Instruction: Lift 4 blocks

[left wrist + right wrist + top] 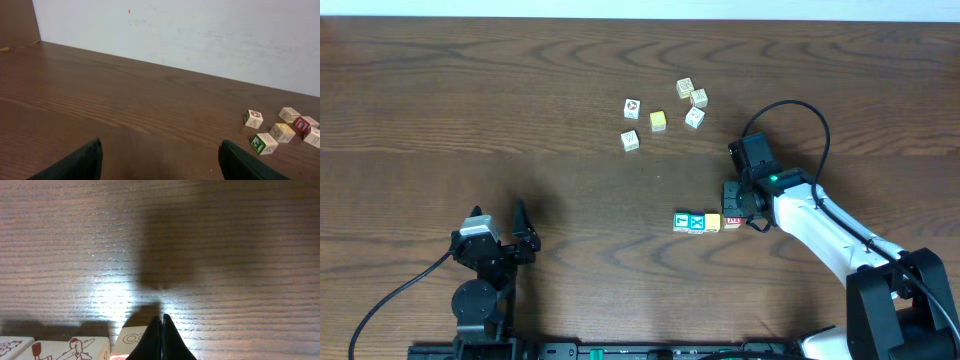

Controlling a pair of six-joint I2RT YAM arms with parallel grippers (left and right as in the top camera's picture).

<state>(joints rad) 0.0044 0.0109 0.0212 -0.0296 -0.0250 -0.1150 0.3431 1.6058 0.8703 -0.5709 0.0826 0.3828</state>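
Seen from above, four blocks lie in a tight row right of centre on the desk. The row's long axis runs left to right, ending in the red block. The right claw is pinched together and holds nothing. It sits at the row's right end, just above the red block in the frame; whether it touches is unclear. The left claw is spread wide and empty at lower left, well apart from the row. The right arm is far nearer, so it looks better placed to lift. Pale cubes are scattered at upper centre.
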